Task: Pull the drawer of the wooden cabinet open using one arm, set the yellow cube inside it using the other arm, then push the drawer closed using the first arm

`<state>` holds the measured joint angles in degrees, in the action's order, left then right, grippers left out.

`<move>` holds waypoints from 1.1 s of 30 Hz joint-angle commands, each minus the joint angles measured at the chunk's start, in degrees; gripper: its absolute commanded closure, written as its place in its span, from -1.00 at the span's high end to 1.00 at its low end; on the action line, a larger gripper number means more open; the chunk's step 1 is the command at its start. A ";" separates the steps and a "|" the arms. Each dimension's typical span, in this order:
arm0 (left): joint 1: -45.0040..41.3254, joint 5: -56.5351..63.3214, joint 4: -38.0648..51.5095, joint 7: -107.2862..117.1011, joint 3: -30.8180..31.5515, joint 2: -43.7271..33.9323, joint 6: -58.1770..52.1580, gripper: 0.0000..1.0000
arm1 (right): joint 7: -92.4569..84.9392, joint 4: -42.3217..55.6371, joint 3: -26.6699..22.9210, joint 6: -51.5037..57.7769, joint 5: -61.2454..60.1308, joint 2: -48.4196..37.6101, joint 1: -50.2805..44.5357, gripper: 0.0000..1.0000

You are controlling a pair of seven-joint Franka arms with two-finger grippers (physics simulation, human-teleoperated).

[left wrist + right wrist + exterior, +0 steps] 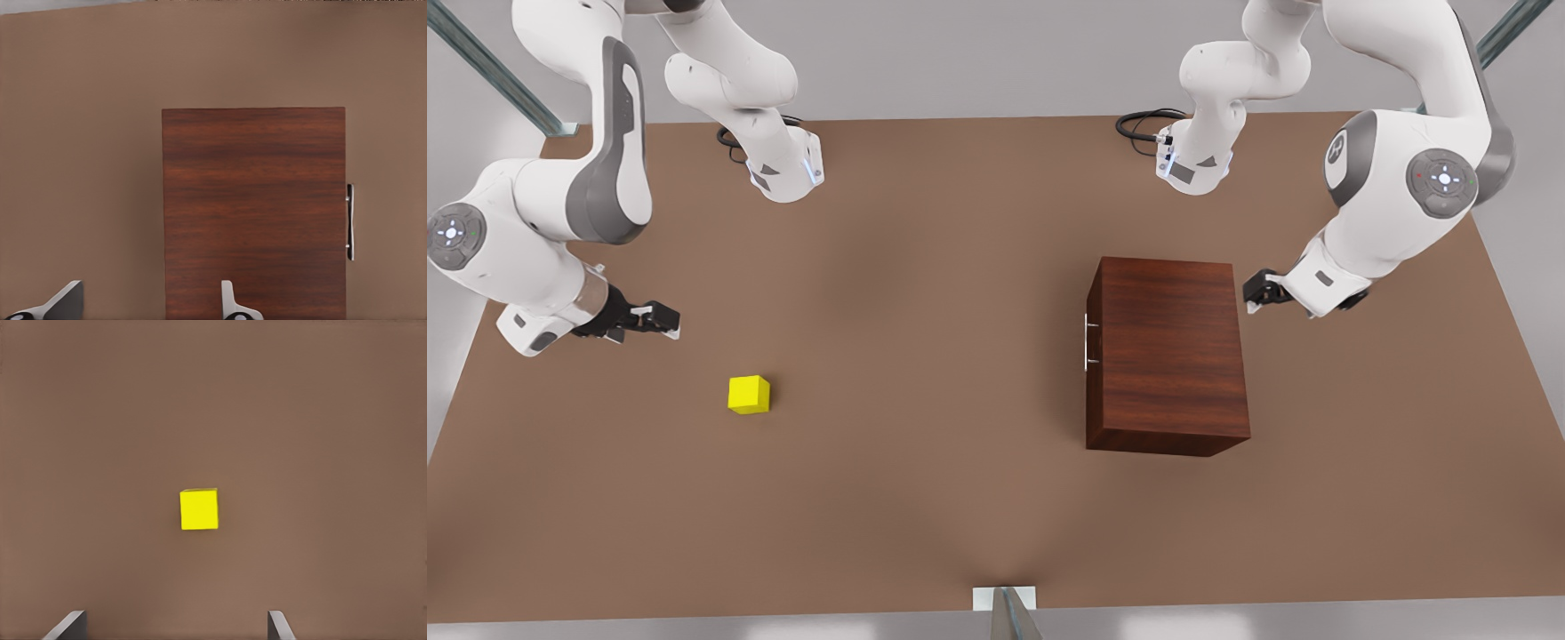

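Two pincers hang above the brown desk (925, 498), each near one of the task's things. The left pincer (1261, 289) hovers just beside the cabinet (1169, 356), off the far corner of its back edge at the front view's right; its fingers (230, 301) stand spread with nothing between them. The right pincer (660, 318) is at the front view's left, open and empty too, with the cube (749, 394) near it on the desk, a little nearer the camera and toward the middle.

What the coming pull turns on: the handle (1088, 342) sits on the cabinet face that looks toward the front view's left, the side away from the left pincer. That pincer, the nearer of the two, would by my judgement have to cross over the flat top and come down on the far face. The handle's long axis runs along that face, parallel to the desk, so the fingers should close across the bar. The drawer (1089, 356) looks fully shut, flush with the cabinet.

Dark reddish-brown wood with running grain covers the boxy cabinet; the handle is a thin silver bar on two posts. Small, plain and bright yellow, the cube lies well apart from the cabinet, flat on the matte desk, and should take a simple grip.
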<state>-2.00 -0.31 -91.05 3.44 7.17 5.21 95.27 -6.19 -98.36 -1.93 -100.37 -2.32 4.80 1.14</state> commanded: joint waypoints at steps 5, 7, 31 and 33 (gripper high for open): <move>-4.33 0.58 2.11 2.71 0.12 2.43 1.94 1.00 | -1.81 1.68 -0.18 2.98 -0.05 -0.05 0.35 1.00; -13.38 0.75 4.13 12.45 0.12 3.75 1.15 1.00 | -1.81 1.68 -0.18 3.08 -0.05 -0.05 0.35 1.00; -35.44 22.63 6.77 62.39 -0.14 25.73 11.17 1.00 | 4.60 3.87 0.52 2.81 1.18 4.16 -2.90 1.00; -34.83 22.64 6.59 58.70 -0.32 25.82 11.17 1.00 | 4.60 3.87 0.52 2.81 1.18 4.16 -2.90 1.00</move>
<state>-37.02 20.26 -84.46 47.88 6.89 31.12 105.46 -4.21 -94.51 -1.40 -97.62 -1.24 8.96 -1.74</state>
